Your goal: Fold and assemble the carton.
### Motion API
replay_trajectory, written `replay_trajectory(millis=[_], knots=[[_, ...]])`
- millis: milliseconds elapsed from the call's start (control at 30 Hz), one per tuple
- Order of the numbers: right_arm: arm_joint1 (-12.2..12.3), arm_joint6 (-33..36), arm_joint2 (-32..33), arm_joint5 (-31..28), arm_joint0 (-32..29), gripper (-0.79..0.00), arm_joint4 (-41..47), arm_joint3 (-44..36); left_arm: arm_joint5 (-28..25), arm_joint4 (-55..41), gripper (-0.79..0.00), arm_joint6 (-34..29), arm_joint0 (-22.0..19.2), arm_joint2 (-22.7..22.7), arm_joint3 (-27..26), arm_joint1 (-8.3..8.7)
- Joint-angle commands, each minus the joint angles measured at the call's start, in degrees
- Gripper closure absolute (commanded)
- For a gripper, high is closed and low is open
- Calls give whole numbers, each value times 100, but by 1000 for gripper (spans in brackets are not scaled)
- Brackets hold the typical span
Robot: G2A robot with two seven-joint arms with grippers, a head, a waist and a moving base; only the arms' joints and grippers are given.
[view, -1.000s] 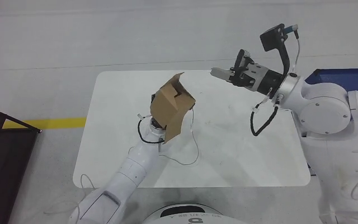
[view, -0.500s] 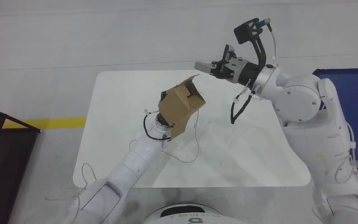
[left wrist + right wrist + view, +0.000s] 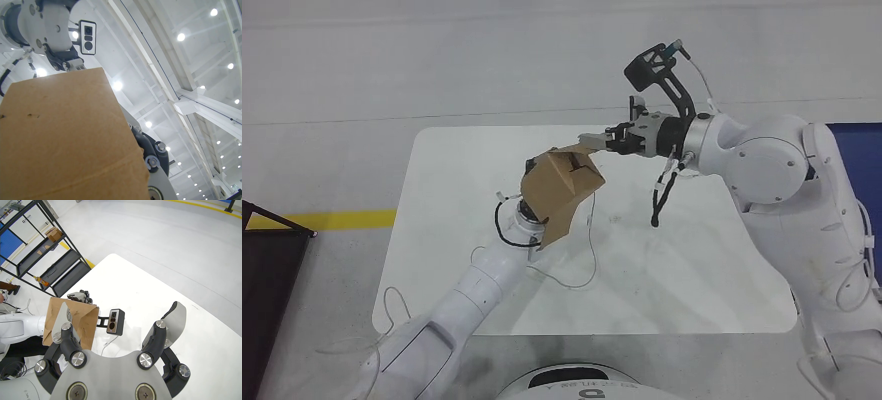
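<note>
Right fingers [image 3: 175,316], spread apart, have moved down beside the carton [image 3: 560,185].

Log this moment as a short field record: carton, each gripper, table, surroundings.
carton: brown cardboard carton, tilted, held up off the table
left gripper: left gripper shut on the carton's edge, carrying it
right gripper: right gripper with fingers open, at the carton's upper far edge; contact cannot be told
table: white table with rounded corners, thin cables lying on it under the carton
surroundings: black shelf rack on the floor beyond the table
</note>
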Motion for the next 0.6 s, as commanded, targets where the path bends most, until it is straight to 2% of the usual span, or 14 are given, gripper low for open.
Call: replay_trajectory(millis=[0, 567], knots=[[9, 45, 49, -3, -7, -785, 23, -5, 0, -79, 0, 0, -13, 2, -8, 4], [23, 369, -94, -278, 86, -785, 28, 74, 0, -318, 0, 0, -110, 139, -24, -15]])
